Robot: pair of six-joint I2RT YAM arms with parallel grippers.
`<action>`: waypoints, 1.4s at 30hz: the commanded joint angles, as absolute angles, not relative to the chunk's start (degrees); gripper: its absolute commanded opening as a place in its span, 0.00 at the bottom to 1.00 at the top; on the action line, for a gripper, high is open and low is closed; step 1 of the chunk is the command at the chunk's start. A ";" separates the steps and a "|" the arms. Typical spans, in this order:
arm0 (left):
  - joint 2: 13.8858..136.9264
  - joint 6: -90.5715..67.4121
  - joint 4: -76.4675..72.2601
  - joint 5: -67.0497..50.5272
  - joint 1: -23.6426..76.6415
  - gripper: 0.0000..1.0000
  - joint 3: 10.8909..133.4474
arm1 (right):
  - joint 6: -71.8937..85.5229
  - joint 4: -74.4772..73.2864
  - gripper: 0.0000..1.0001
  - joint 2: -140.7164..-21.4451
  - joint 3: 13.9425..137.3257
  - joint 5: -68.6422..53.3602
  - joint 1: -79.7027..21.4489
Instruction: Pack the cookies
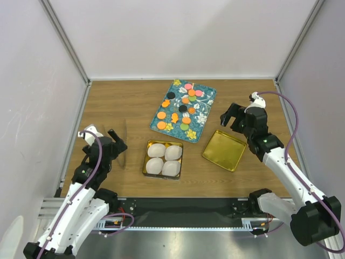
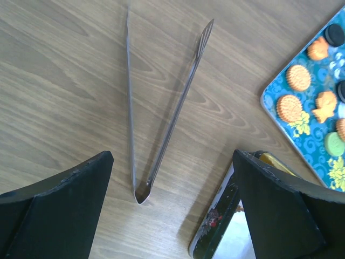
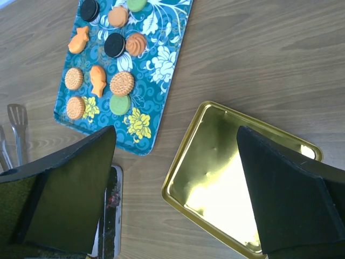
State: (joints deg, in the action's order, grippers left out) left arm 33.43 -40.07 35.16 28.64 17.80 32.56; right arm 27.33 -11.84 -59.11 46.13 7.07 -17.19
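The cookies (image 1: 161, 124) lie scattered on a teal flowered tray (image 1: 204, 115) at the middle back; they are orange, green, pink and black. The wrist views show some of these cookies (image 3: 122, 83) (image 2: 298, 77) too. In front of the tray stands a square tin (image 1: 146, 159) holding several white paper cups. My left gripper (image 1: 102, 137) (image 2: 172, 156) hangs open above the hinge end of metal tongs (image 2: 161, 124), touching nothing. My right gripper (image 1: 230, 116) (image 3: 175, 132) is open over the wood between the tray (image 3: 156, 97) and a gold lid (image 3: 215, 178), with nothing between its fingers.
The gold lid (image 1: 224, 150) lies upturned to the right of the tin. The tongs (image 1: 124, 143) rest on the wood left of the tin, tips pointing away. The tin's printed side wall (image 2: 215, 232) (image 3: 110, 216) shows by each gripper. White walls enclose the table.
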 commanded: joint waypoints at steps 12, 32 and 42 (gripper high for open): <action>32.69 -40.52 29.27 29.71 17.49 1.00 27.69 | 31.12 -10.29 1.00 -55.64 43.95 9.86 -16.00; 54.83 -39.29 22.59 32.16 17.58 1.00 30.22 | 30.85 -6.59 1.00 -56.51 40.96 0.62 -12.22; 69.51 -32.79 19.25 31.56 16.35 0.97 37.44 | 30.59 -6.86 1.00 -56.08 40.61 -1.40 -11.43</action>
State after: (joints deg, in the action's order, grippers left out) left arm 67.81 -35.83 21.41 30.41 17.56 34.92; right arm 31.05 -8.27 -56.66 40.10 -0.14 -11.73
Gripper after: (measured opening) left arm 0.979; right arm 0.994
